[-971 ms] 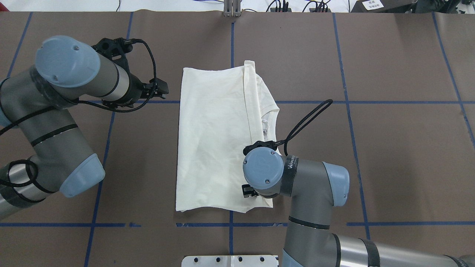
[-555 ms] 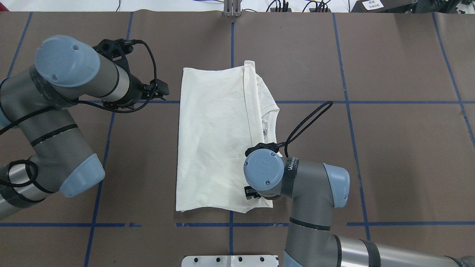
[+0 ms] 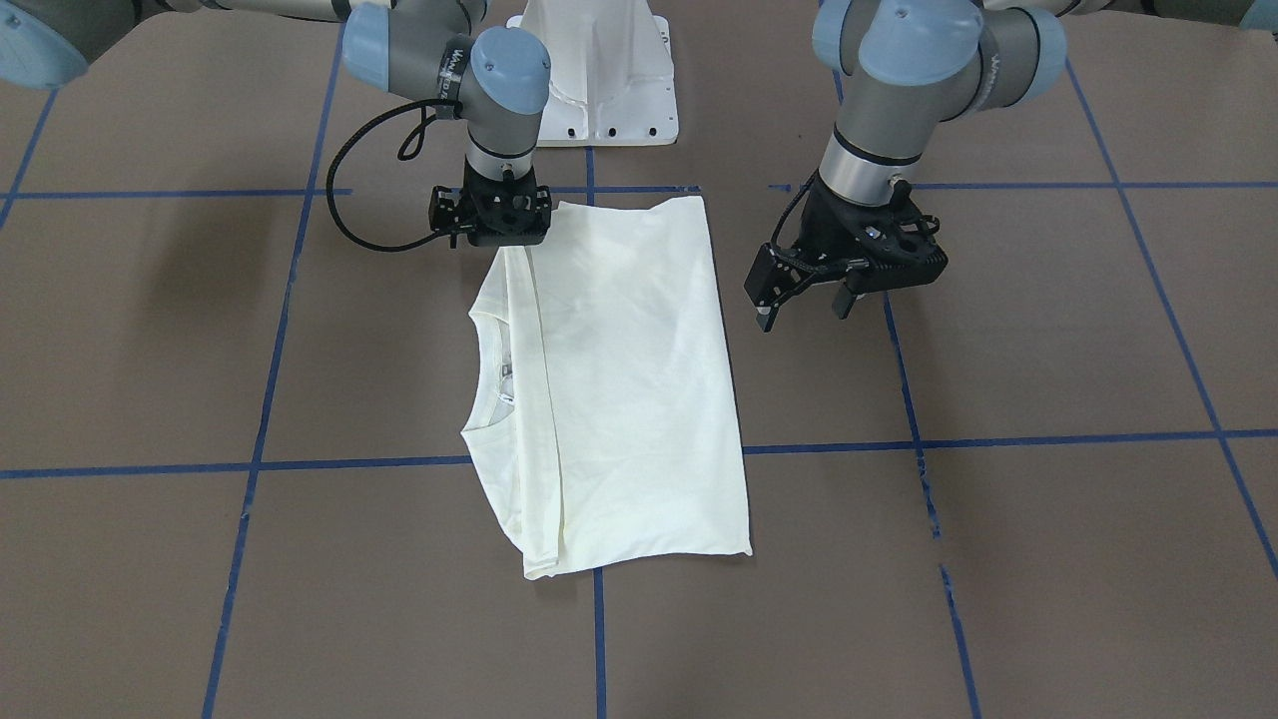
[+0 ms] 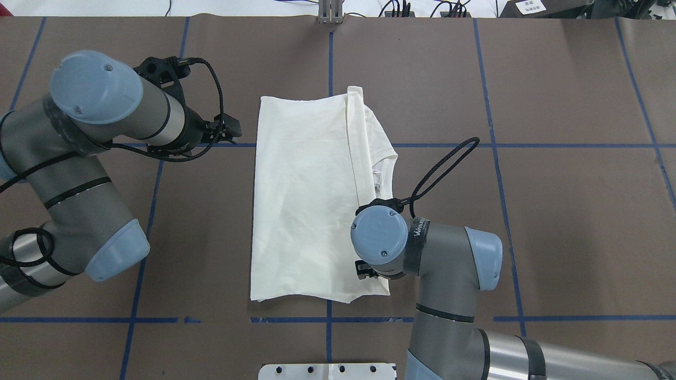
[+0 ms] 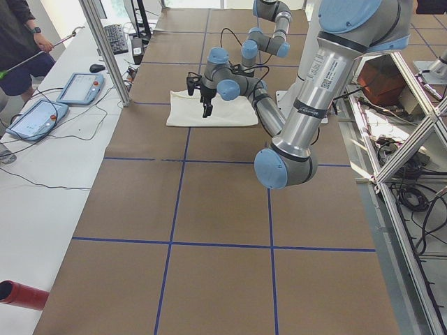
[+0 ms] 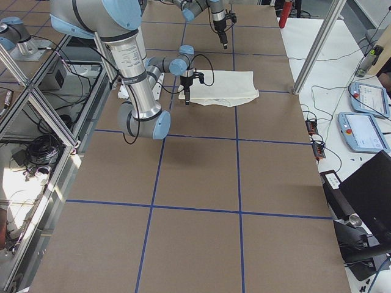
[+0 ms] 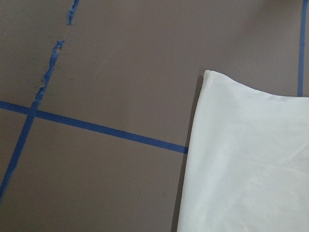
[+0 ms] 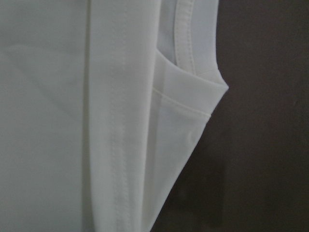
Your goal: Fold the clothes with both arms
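Shirt (image 3: 619, 399) lies folded lengthwise mid-bench (image 3: 998, 559), plain side up. Right claw (image 3: 492, 232) sits low over its robot-side corner, and I cannot tell its grip; left claw (image 3: 804, 312) hangs open beside the opposite edge. Next likely needs both claws pinching 2 corners for a crosswise fold.

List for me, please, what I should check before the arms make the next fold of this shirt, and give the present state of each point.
1. Fingers of the left gripper spread open: ok.
2. The left gripper clear of the shirt: ok, it hangs over bare table beside the long edge.
3. The right gripper placed at the shirt corner nearest the robot's base: ok.
4. The right gripper holding cloth: cannot tell, its fingertips are hidden.
5. The shirt flat, with no sleeve outside the fold: ok.
6. The cable on the right arm clear of the cloth: ok, its loop stands out to the side.
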